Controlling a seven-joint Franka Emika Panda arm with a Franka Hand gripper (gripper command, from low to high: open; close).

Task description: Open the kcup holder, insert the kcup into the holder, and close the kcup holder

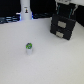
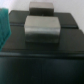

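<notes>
Kcup (image 1: 29, 47) upright on white table (image 1: 45, 65), well apart from holder (image 1: 62, 27); white post (image 1: 25, 11) behind; gripper (image 1: 64, 6) above holder, jaw state cannot be told

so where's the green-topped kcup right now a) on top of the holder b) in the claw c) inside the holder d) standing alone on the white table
d, the kcup stands upright on the bare white table, well apart from the kcup holder at the exterior view's upper right.
</notes>
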